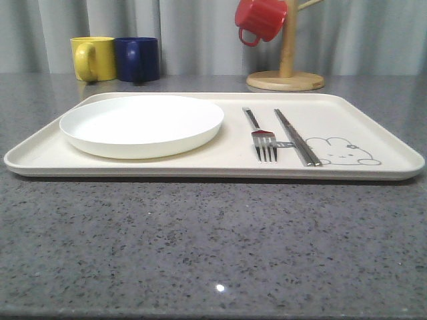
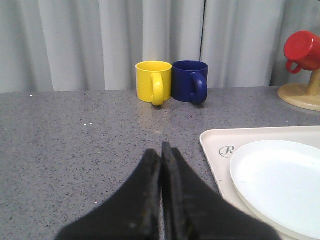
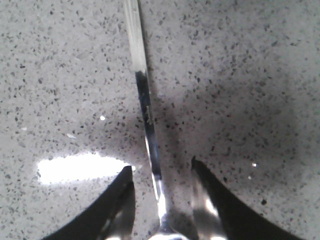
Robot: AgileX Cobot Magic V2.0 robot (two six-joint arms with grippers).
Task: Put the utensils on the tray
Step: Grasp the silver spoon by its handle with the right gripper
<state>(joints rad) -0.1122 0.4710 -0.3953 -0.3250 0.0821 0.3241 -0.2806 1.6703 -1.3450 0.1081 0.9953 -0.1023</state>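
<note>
The cream tray (image 1: 200, 168) lies across the middle of the grey table. On its right half a fork (image 1: 263, 143) and a pair of chopsticks (image 1: 297, 137) lie side by side, next to the rabbit drawing. A slim shiny spoon handle (image 3: 145, 100) lies flat on the speckled tabletop. My right gripper (image 3: 160, 170) is open low over it, one finger on each side of the handle and both clear of it. My left gripper (image 2: 161, 150) is shut and holds nothing. It hovers over bare table beside the tray's corner (image 2: 215, 150).
A white plate (image 1: 142, 123) fills the tray's left half. A yellow mug (image 1: 93, 59) and a blue mug (image 1: 138, 59) stand at the back left. A red mug (image 1: 260, 19) hangs on a wooden stand (image 1: 285, 81) at the back right.
</note>
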